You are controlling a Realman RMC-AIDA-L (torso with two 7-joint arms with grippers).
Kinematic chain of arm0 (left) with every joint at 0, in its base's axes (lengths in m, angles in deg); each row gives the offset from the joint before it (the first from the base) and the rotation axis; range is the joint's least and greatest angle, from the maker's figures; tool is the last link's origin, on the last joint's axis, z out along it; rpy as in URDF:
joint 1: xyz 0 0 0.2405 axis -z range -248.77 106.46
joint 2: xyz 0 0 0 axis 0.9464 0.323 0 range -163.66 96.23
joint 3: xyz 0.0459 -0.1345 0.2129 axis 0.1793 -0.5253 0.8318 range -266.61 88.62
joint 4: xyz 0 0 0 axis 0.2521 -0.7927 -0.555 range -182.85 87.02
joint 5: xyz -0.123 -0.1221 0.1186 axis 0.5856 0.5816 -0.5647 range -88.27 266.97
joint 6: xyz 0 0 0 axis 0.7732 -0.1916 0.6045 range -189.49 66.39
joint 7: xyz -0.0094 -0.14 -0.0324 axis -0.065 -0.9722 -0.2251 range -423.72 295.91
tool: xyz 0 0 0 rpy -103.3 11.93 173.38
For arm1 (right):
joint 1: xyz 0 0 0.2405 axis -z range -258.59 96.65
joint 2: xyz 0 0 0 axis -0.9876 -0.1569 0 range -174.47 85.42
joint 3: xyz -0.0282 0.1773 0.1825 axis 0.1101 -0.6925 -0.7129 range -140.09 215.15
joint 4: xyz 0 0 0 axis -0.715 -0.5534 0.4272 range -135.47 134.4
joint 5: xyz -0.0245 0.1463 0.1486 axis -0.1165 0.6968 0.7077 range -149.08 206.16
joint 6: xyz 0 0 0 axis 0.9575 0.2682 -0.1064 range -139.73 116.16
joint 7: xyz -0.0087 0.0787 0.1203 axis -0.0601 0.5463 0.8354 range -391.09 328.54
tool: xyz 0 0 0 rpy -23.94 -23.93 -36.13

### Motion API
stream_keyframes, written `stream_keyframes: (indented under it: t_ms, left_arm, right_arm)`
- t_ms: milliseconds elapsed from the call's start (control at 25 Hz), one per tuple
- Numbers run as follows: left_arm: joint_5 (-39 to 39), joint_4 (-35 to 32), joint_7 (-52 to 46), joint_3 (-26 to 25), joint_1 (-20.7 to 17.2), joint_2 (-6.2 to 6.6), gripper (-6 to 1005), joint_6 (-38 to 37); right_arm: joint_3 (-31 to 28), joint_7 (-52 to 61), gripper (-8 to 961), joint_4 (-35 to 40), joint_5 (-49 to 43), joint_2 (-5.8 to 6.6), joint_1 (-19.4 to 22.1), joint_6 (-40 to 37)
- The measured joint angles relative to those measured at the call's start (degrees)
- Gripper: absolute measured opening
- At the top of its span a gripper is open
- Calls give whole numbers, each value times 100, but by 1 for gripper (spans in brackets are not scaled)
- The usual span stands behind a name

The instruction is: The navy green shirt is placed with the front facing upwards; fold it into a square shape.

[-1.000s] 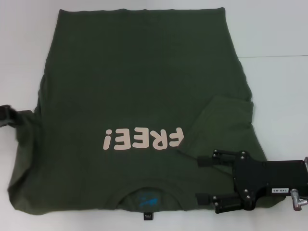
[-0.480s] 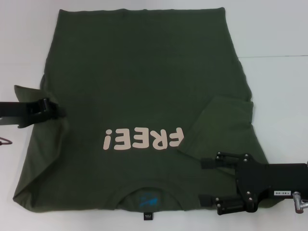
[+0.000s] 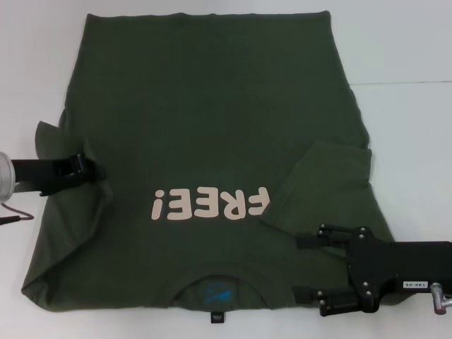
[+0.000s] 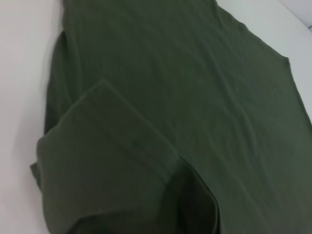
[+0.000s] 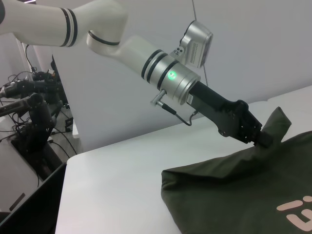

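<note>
I judge the fold barely begun: the shirt [image 3: 212, 127] lies face-up on the worktop [image 3: 409, 42], right sleeve already in, left tool [image 3: 90, 171] clenched on the left sleeve (lifted), right tool [image 3: 295, 265] released near the collar.

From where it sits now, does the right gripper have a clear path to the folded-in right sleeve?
Probably yes. The right gripper is open just beside the sleeve, nothing between them; the left gripper holds the opposite sleeve, well clear.
</note>
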Motion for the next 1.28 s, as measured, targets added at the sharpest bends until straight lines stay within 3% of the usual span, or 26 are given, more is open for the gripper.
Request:
stream_keyframes:
  t_ms: [240,360,760,1040,1280]
  left_arm:
    - [216,233,21,-65,-3,17,102,123]
    - [565,251,33,-92,-57,19,164,127]
    - [996,255,355,-141,-100,37,589,-40]
    - [1311,170,1177,-259,-238,174,735,-569]
    - [1351,128,2099,-899,-301,259,859,-1294]
  right_arm:
    - [-21,-1,919,0,0,0,11,1]
    - [-27,-7,920,0,0,0,13,1]
    - [-26,13,919,0,2,0,12,4]
    - [-214,706,919,179,49,76,-97,-79]
    - [-435,2311,920,1154,39,119,-176,-89]
